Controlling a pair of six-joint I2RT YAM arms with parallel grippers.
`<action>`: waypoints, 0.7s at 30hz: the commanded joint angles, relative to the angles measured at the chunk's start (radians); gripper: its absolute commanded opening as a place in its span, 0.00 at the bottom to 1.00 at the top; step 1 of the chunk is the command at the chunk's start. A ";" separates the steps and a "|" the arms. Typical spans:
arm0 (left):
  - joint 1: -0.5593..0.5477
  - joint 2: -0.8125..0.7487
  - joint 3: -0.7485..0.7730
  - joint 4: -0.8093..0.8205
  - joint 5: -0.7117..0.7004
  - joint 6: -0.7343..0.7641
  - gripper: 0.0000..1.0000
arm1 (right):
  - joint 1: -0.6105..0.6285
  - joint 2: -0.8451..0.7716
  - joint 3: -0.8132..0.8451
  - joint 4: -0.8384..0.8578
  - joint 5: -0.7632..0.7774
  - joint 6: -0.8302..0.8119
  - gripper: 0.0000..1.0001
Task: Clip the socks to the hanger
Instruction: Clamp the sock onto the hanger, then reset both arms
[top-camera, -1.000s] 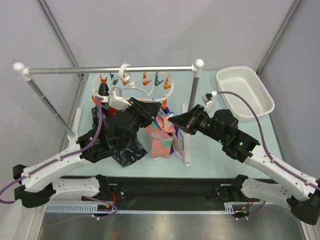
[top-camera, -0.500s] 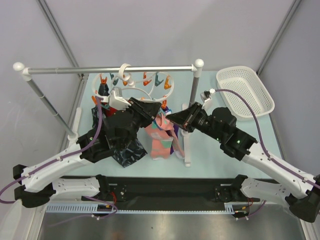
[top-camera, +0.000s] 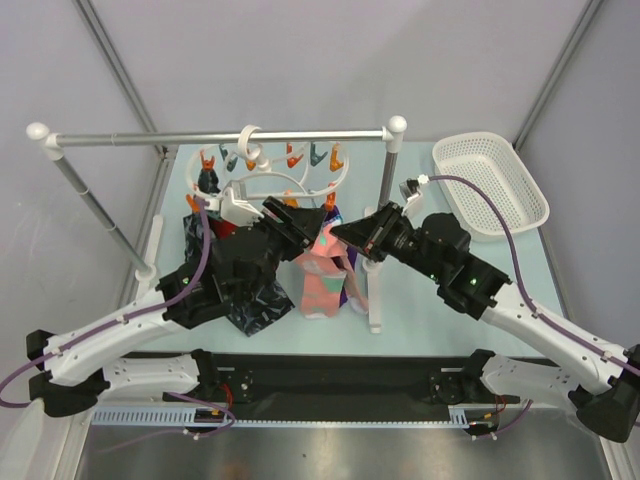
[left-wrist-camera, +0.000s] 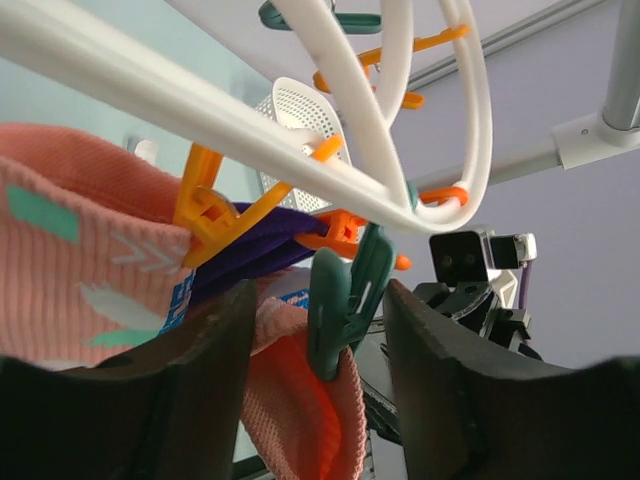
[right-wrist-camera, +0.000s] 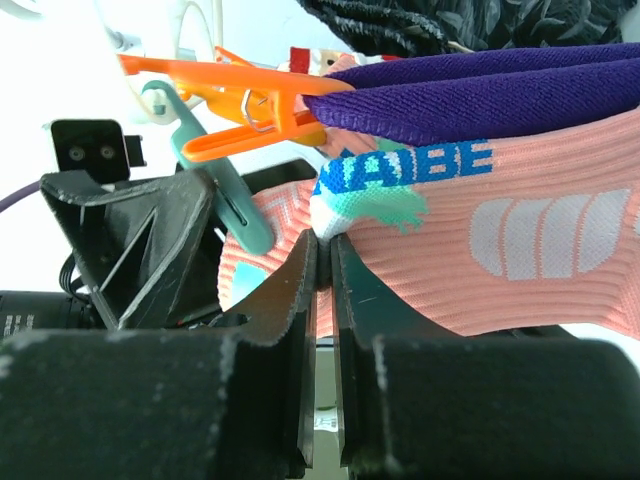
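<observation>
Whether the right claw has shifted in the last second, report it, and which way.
Yes, slightly. In the top view the right claw has crept left, farther from the white basket, and up toward the rail.

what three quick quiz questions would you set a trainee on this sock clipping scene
1. True or false: an orange peg grips the purple cloth.
2. Pick one: the right pincer is shut on A) nothing, B) the pink sock, C) the purple cloth.
3. Short answer: what colour is the peg between the open jaws of the left pincer?

Key: 1 true; 2 B; 3 teal.
</observation>
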 joint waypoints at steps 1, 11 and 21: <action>0.002 -0.029 -0.012 -0.013 0.000 -0.010 0.60 | 0.005 0.013 0.055 0.085 0.022 -0.023 0.03; 0.002 -0.164 -0.061 -0.027 -0.020 0.010 0.75 | 0.005 0.047 0.046 0.073 0.032 -0.048 0.17; 0.002 -0.433 -0.231 0.054 0.051 0.205 0.83 | -0.001 -0.011 0.075 -0.156 0.060 -0.227 0.63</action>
